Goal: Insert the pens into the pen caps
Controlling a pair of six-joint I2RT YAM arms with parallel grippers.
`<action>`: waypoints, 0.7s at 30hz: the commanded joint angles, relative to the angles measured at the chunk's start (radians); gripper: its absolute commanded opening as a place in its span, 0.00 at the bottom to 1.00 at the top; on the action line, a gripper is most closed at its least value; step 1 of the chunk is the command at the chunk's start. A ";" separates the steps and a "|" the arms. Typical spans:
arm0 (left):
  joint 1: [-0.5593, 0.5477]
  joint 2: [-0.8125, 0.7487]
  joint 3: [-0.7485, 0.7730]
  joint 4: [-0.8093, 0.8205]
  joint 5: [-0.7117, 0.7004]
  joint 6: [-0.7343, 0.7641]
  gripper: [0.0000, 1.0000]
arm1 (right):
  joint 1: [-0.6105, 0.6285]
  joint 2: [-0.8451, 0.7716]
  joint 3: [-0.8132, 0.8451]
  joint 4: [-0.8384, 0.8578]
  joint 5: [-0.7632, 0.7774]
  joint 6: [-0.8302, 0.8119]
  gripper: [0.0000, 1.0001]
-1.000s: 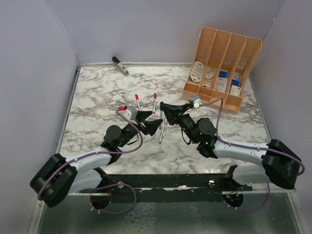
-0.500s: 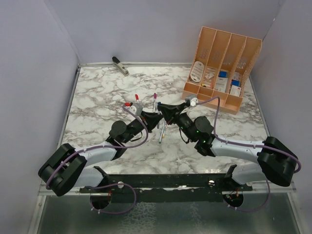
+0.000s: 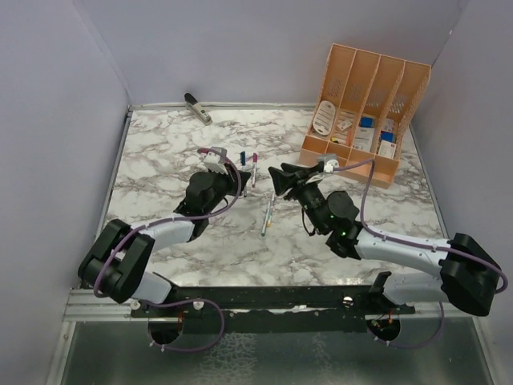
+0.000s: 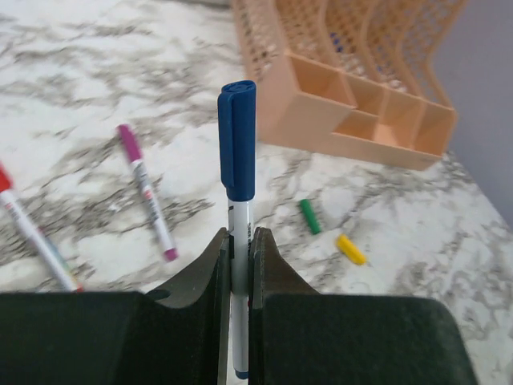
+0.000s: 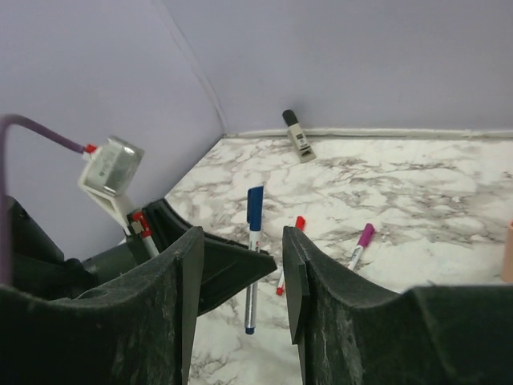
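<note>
My left gripper (image 4: 239,241) is shut on the white barrel of a pen (image 4: 239,220) and holds it upright. A blue pen cap (image 4: 237,136) sits on the pen's top end. In the top view this pen (image 3: 241,159) stands just left of a magenta-capped pen (image 3: 254,165) that lies on the table. My right gripper (image 5: 240,241) is open and holds nothing, a short way from the blue pen (image 5: 253,241). A red-capped pen (image 5: 290,253) lies beyond it. A green cap (image 4: 309,216) and a yellow cap (image 4: 350,249) lie loose on the marble. Two uncapped pens (image 3: 267,215) lie between the arms.
An orange desk organizer (image 3: 365,76) with small items stands at the back right. A grey clip tool (image 3: 197,107) lies against the back wall at the left. The two grippers (image 3: 272,180) are close together near the table's middle.
My left gripper closed on the blue-capped pen and carried it toward the back left. My right gripper let go, opened and stayed about where it was.
</note>
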 commanded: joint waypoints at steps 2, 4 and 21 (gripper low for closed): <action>0.098 0.091 0.088 -0.232 -0.120 -0.064 0.00 | 0.005 -0.066 -0.001 -0.098 0.165 -0.049 0.43; 0.126 0.131 0.141 -0.319 -0.151 -0.051 0.00 | 0.005 -0.082 -0.004 -0.136 0.182 -0.043 0.43; 0.213 0.491 0.458 -0.382 0.075 -0.123 0.00 | 0.005 -0.102 -0.062 -0.172 0.146 0.020 0.41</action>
